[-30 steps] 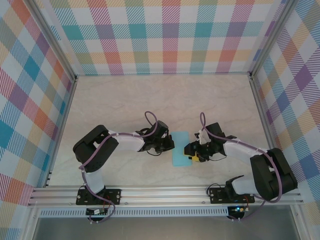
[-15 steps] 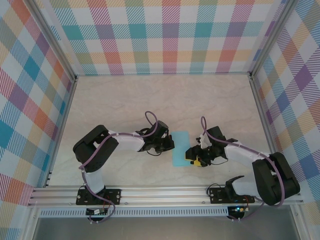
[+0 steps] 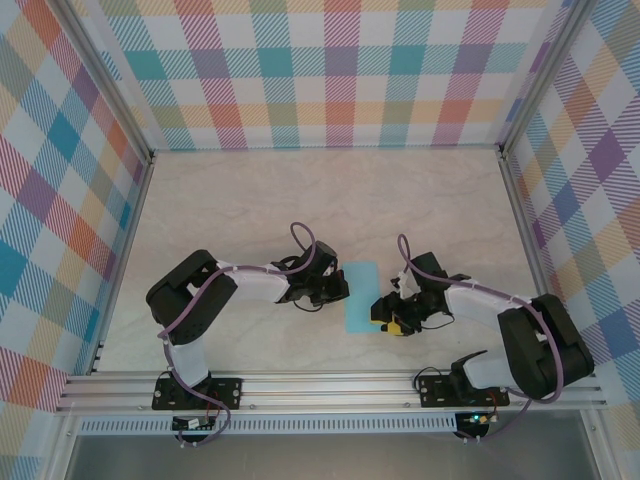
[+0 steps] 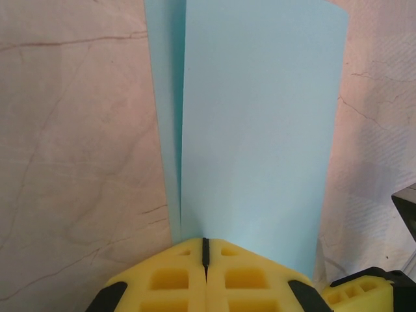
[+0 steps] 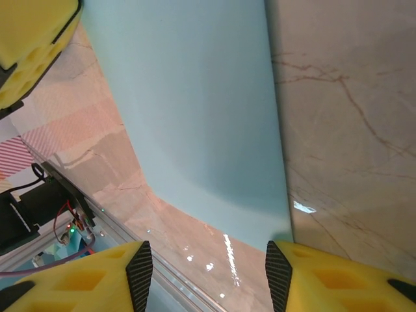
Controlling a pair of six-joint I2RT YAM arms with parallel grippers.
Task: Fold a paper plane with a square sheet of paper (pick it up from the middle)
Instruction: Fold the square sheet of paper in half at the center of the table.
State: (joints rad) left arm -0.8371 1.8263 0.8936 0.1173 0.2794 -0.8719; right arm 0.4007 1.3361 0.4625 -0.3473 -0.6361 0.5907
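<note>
The square sheet of paper [image 3: 361,296] is light blue and lies folded into a narrow rectangle on the marble table between both arms. In the left wrist view two layers of the sheet [image 4: 260,117] show, with a thin strip along its left side. My left gripper [image 3: 340,290] is shut on the sheet's left edge, and its yellow jaws [image 4: 205,250] meet on top of the paper. My right gripper [image 3: 386,318] is open at the sheet's near right corner. In the right wrist view the sheet [image 5: 195,110] lies flat ahead of the right gripper [image 5: 208,273], whose jaws are apart with nothing between them.
An aluminium rail [image 3: 330,385] runs along the table's near edge, close under the right gripper. Checked walls [image 3: 330,70] enclose the table on three sides. Bare marble table [image 3: 330,200] stretches behind the paper.
The right gripper has shifted slightly toward the near rail beside the paper's right edge, still open. The left gripper has stayed shut and in place.
</note>
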